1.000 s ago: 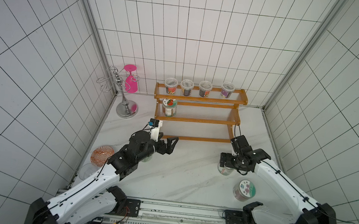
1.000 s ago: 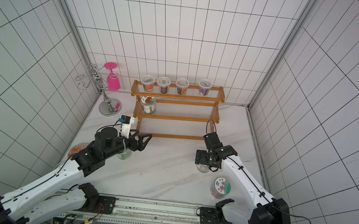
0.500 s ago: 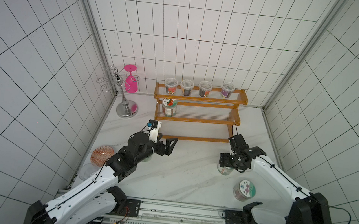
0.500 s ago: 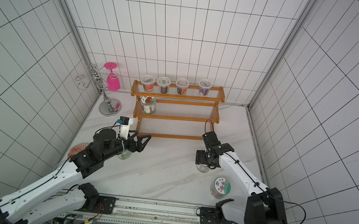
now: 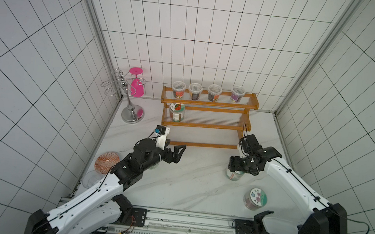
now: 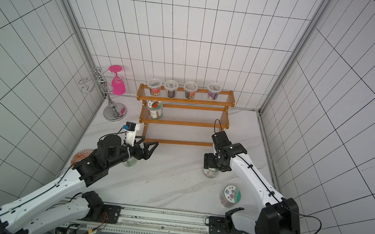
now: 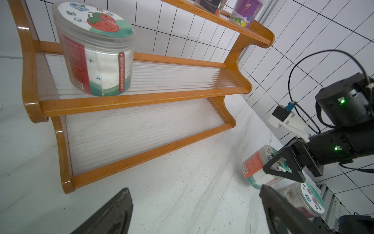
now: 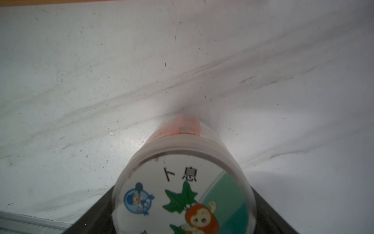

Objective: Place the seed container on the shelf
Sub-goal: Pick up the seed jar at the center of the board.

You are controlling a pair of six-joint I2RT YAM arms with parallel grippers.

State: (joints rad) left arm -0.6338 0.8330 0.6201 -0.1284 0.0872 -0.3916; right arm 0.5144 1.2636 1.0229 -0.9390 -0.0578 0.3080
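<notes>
Just lifted off the table (image 5: 198, 179), the seed container (image 5: 233, 177) is clamped between the jaws of the right gripper (image 5: 239, 170)

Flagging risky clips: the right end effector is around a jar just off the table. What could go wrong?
The right end effector grips the carrot-lid jar near its lid; it may tilt or slip as it is lifted.
The left end effector hangs open before the lowest tier of the shelf, possibly in the carry path.
The flower-lid jar stands close by and could be knocked.
</notes>
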